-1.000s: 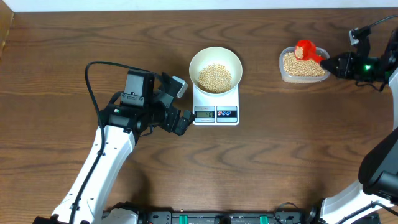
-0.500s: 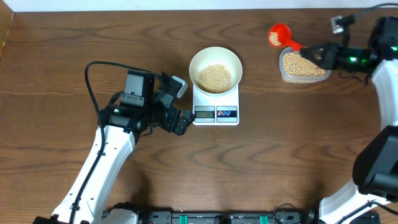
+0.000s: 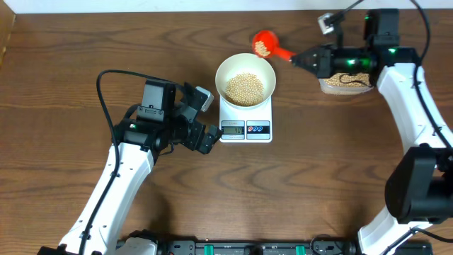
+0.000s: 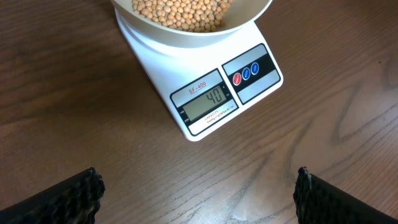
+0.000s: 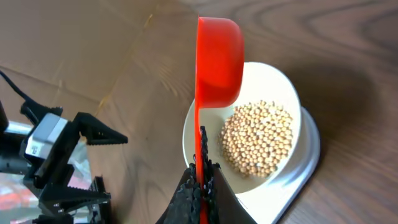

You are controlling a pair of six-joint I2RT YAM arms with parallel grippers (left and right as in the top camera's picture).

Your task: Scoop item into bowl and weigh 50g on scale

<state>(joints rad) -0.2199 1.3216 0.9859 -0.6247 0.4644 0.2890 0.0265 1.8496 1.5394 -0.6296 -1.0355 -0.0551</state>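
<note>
The white bowl (image 3: 245, 77) holds tan beans (image 3: 244, 88) and stands on the white scale (image 3: 245, 125), whose display reads 40 in the left wrist view (image 4: 214, 98). My right gripper (image 3: 306, 61) is shut on the handle of a red scoop (image 3: 263, 44) carrying a few beans, held above the table just beyond the bowl's far right rim. In the right wrist view the scoop (image 5: 217, 59) shows edge-on over the bowl (image 5: 249, 134). My left gripper (image 3: 206, 120) is open and empty, just left of the scale.
A clear plastic tub (image 3: 345, 83) of beans sits at the far right, partly under my right arm. The wooden table (image 3: 318, 177) stretches in front of the scale.
My right gripper lifted the red scoop out of the tub and carried it left with beans, to beside the bowl. The left arm has not moved.
</note>
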